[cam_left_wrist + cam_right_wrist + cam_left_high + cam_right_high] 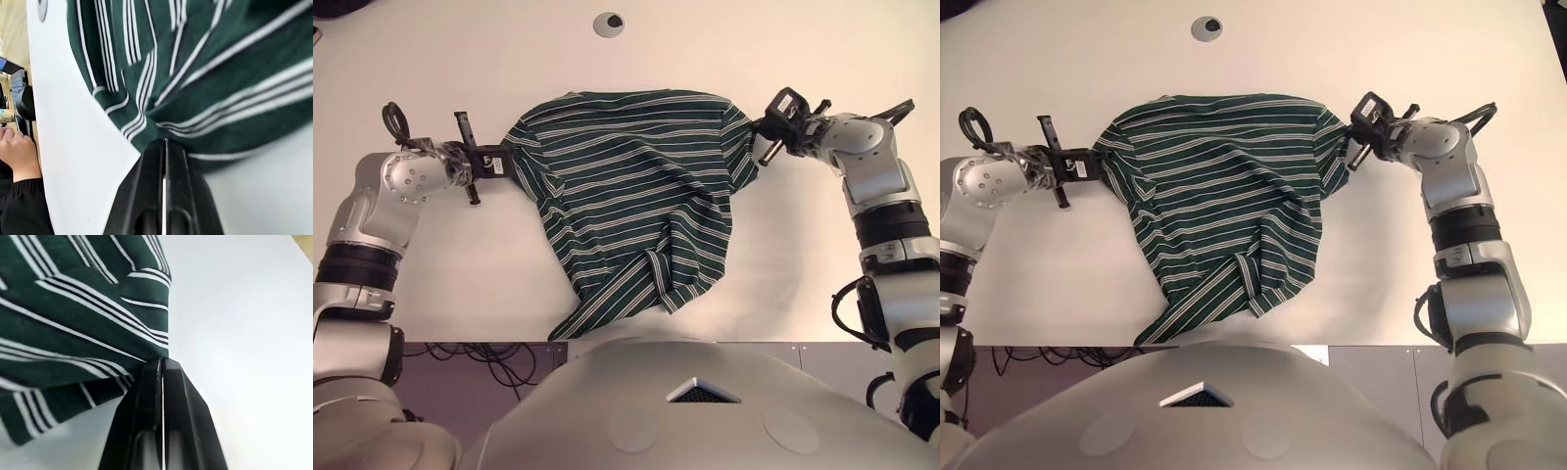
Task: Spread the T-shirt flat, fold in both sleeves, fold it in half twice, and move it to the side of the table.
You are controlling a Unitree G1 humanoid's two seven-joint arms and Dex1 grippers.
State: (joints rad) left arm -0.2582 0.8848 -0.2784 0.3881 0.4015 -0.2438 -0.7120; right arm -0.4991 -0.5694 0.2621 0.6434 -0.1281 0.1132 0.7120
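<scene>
T-shirt [626,196] on the table [460,49], between left claw [509,162] and right claw [754,127]

A round grey plastic cable port [609,24] is set flush into the white worktop [431,264] at 12 o'clock, near the far edge. Below the near edge, at 7 o'clock, loose black cables [475,351] lie tangled over a grey panelled floor [822,357] that runs on toward 5 o'clock. Just past the worktop's far edge sits a black object [22,98], too unclear to name.
</scene>
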